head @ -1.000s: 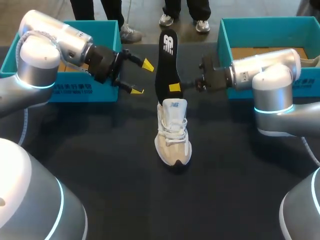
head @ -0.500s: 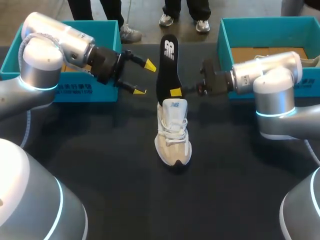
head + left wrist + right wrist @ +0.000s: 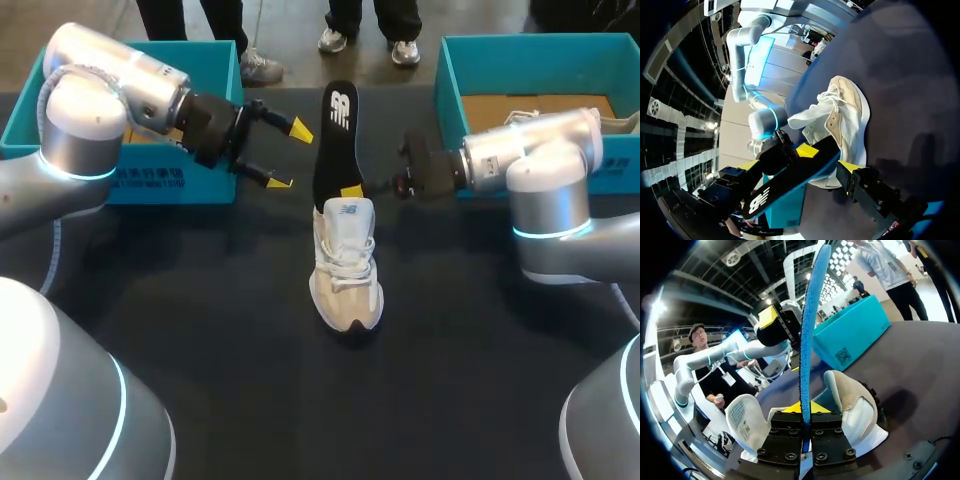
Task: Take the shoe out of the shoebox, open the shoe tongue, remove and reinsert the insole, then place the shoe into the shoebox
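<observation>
A white and beige shoe (image 3: 346,268) stands upright on its sole near the middle of the dark desk (image 3: 230,310), outside both boxes, with its toe toward the robot and its laces tied. Its white tongue (image 3: 350,215) is lifted at the shoe's opening. Rising from that opening is the black insole (image 3: 334,140), which stands nearly on end with its printed face toward the head camera and its far tip leaning away over the desk. How far its lower end sits inside the shoe cannot be told. The right pincer (image 3: 351,189), reaching in level from the right, is clamped on the insole's lower part just above the tongue. In the right wrist view the insole (image 3: 807,335) shows edge-on, with its blue underside running up from between the yellow tips of that pincer (image 3: 805,411). There the shoe (image 3: 856,407) lies directly under and ahead of the fingers. The left pincer (image 3: 286,155) hangs in the air to the insole's left, near it but not touching, its two yellow-tipped fingers spread wide and holding nothing. It also appears in the right wrist view as the open pincer (image 3: 774,324) beyond the insole. A teal shoebox (image 3: 226,75) sits at the desk's far left behind the left arm. A second teal box (image 3: 447,70) sits at the far right behind the right arm, its cardboard floor partly in sight.
</observation>
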Action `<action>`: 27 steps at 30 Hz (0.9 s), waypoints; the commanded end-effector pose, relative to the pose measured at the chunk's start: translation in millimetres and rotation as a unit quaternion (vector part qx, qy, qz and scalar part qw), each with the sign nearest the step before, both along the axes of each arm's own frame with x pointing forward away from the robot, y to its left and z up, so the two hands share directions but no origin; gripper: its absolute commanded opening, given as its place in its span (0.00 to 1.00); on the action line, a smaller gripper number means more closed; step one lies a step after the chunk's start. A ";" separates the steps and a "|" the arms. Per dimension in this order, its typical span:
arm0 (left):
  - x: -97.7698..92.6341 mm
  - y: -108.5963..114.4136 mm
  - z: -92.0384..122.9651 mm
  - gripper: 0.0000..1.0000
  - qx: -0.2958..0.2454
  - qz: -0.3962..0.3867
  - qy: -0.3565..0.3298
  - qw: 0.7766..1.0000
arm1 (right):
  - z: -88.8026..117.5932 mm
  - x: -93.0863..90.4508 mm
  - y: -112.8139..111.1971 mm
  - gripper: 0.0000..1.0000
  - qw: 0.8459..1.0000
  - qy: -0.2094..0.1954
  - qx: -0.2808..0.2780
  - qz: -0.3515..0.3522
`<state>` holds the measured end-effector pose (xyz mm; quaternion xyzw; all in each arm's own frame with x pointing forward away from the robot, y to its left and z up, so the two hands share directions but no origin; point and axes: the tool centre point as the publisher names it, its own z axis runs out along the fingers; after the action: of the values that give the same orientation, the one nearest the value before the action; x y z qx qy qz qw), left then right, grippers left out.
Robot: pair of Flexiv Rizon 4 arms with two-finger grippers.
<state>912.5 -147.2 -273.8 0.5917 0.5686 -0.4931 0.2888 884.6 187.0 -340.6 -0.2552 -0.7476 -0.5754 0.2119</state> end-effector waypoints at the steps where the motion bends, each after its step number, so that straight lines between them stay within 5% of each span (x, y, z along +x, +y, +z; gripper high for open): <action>1: -0.2 -0.2 0.3 1.00 0.002 0.000 -0.001 1.000 | -7.1 -1.3 2.0 0.00 1.000 0.008 -0.003 0.004; 27: -0.2 -0.2 0.3 1.00 0.002 0.000 -0.001 1.000 | -10.4 -3.6 6.5 0.00 0.999 0.033 -0.019 0.014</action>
<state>912.6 -147.2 -273.8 0.5917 0.5686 -0.4931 0.2888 880.1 190.0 -349.0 -0.2673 -0.7546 -0.5490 0.2403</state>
